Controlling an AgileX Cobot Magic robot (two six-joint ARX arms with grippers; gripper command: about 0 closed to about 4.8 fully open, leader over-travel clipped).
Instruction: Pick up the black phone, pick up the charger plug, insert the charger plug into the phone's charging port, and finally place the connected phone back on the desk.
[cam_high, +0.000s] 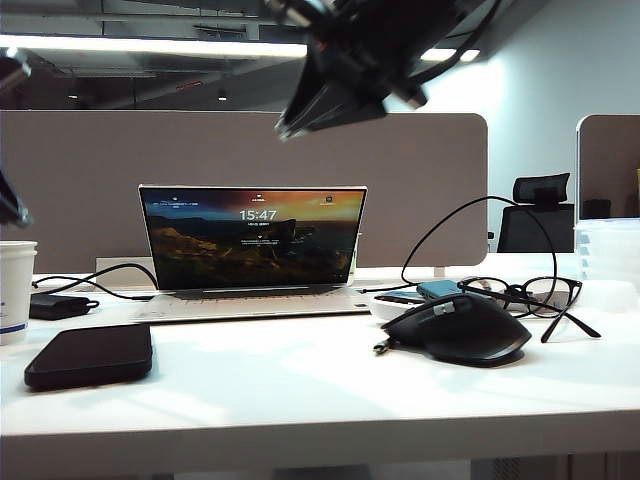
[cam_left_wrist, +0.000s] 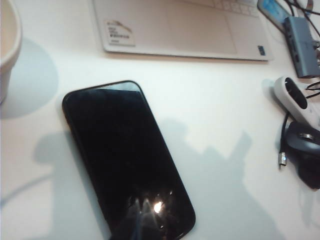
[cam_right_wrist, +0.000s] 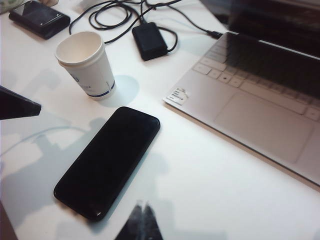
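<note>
Both grippers, left (cam_right_wrist: 20, 106) and right (cam_right_wrist: 142, 220), are hanging clenched and empty to either side of the phone (cam_right_wrist: 107, 161), lying between cup (cam_right_wrist: 87, 65) and laptop (cam_right_wrist: 260, 105).

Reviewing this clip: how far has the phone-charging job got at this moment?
Nothing looks done. The black phone lies flat on the desk, untouched, and the charger plug lies loose beside the mouse. In hand: the right gripper, shut and empty, hangs to one side of the phone; the left gripper shows at the left edge of the exterior view, and its camera looks down on the phone. Left: both pickups, insertion, and setting the phone down.
</note>
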